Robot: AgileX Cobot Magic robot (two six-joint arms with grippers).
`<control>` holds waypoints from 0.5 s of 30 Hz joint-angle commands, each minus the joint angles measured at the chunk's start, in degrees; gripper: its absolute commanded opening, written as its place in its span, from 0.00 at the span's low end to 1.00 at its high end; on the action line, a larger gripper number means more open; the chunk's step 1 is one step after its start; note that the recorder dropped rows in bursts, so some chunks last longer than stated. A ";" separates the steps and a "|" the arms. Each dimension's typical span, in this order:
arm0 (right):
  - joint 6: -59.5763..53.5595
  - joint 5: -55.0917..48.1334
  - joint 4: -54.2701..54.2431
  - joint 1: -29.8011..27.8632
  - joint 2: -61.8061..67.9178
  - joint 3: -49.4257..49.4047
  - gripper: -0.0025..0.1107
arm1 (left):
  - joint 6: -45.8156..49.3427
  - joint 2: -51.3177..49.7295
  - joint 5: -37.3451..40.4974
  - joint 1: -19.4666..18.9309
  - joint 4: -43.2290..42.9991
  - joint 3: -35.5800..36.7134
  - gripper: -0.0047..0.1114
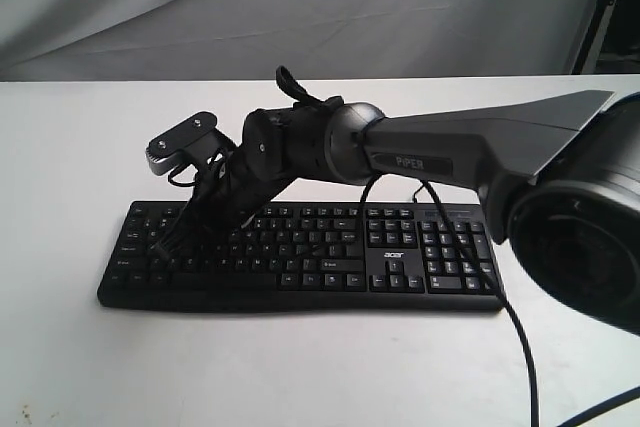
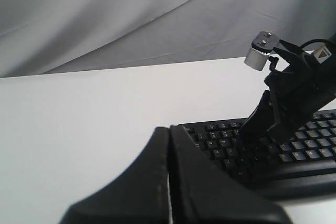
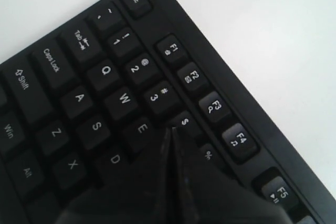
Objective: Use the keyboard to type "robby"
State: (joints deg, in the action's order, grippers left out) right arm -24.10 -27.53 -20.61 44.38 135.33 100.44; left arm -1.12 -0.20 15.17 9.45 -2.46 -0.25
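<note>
Keyboard (image 1: 330, 252) keys by E and 4 were overhung by the right gripper (image 3: 171, 129), whose fingers were pressed fully together with nothing held; contact could not be told. The left gripper (image 2: 169, 129) was likewise closed and empty, held above the table (image 1: 90, 147) off the keyboard's Esc end. The keyboard was laid flat mid-table.

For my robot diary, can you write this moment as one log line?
right gripper: shut, tips by E key | left gripper: shut, beside keyboard, over table
</note>
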 commanded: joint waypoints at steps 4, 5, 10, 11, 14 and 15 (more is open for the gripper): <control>0.73 -1.94 4.37 -0.98 -5.09 -0.79 0.02 | -0.16 0.20 -0.42 0.36 -0.27 0.25 0.04; 0.85 -1.49 5.09 -1.11 -6.21 -1.86 0.02 | -0.16 0.20 -0.42 0.36 -0.27 0.25 0.04; 2.81 0.16 4.81 -4.55 -13.48 -12.26 0.02 | -0.16 0.20 -0.42 0.36 -0.27 0.25 0.04; 3.20 0.16 4.61 -5.37 -14.24 -13.82 0.02 | -0.16 0.20 -0.42 0.36 -0.27 0.25 0.04; 3.62 0.08 4.31 -6.77 -15.10 -16.88 0.02 | -0.16 0.20 -0.42 0.36 -0.27 0.25 0.04; 3.62 -0.05 4.31 -7.07 -14.93 -17.13 0.02 | -0.16 0.20 -0.42 0.36 -0.27 0.25 0.04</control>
State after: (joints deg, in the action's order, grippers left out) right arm -21.09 -27.83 -16.24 38.15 121.05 85.04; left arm -1.12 -0.20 15.17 9.45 -2.46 -0.25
